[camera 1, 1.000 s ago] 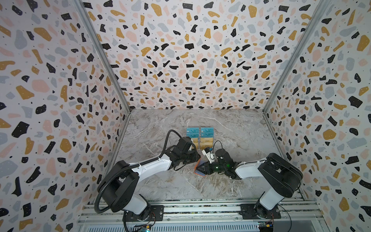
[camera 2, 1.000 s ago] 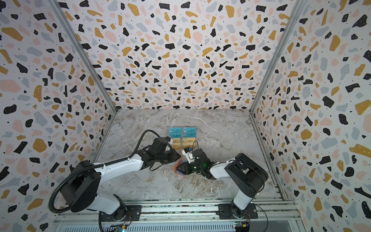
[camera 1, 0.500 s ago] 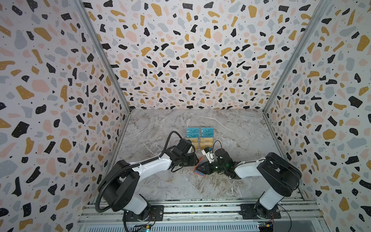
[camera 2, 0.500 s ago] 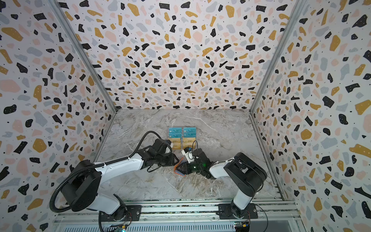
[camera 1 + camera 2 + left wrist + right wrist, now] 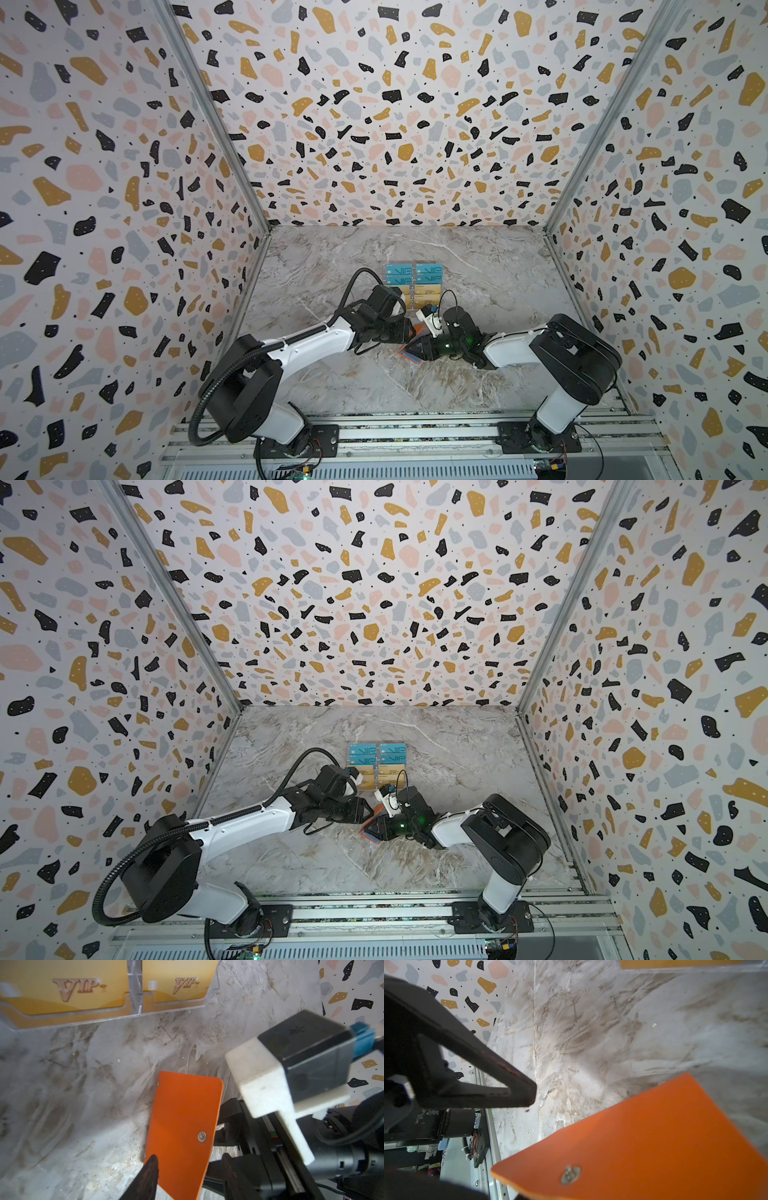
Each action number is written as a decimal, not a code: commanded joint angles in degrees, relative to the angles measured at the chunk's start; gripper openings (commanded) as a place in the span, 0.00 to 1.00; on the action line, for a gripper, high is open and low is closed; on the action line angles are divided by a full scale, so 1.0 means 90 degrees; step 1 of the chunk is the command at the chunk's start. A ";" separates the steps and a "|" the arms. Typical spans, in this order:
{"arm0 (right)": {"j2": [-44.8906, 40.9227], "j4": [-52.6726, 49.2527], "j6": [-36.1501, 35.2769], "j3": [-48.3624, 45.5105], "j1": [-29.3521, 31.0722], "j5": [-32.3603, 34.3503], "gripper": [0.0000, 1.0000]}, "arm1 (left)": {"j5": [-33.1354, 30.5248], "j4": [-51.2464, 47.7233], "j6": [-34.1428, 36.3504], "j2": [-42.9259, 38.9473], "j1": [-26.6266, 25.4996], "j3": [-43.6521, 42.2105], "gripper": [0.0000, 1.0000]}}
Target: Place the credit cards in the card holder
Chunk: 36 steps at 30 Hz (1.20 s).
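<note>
Gold cards (image 5: pixel 62 987) in clear rack (image 5: pixel 135 1001): raised "VIP" on both visible cards. Teal cards (image 5: pixel 399 272), far row: "VIP" legible in both top views.

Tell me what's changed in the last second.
The left gripper has opened, letting go of the card holder, whose orange cover now stands between its fingers. The right gripper keeps its hold on it. The left arm has shifted and its gripper turned a little; credit cards and clear rack have not visibly moved.
</note>
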 commanded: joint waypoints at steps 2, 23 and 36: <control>-0.0297 -0.0180 -0.0140 0.0020 -0.0129 -0.0029 0.32 | -0.0018 -0.0202 0.0363 -0.0037 -0.0056 0.0225 0.52; -0.0415 -0.0299 -0.0394 0.0083 -0.0535 0.0034 0.26 | -0.1322 -0.1419 0.1299 0.0723 -0.0461 0.1077 0.49; -0.0566 -0.0505 -0.0502 0.0318 -0.0556 -0.0019 0.25 | -0.1243 -0.0427 -0.0177 0.0249 -0.0468 0.0402 0.00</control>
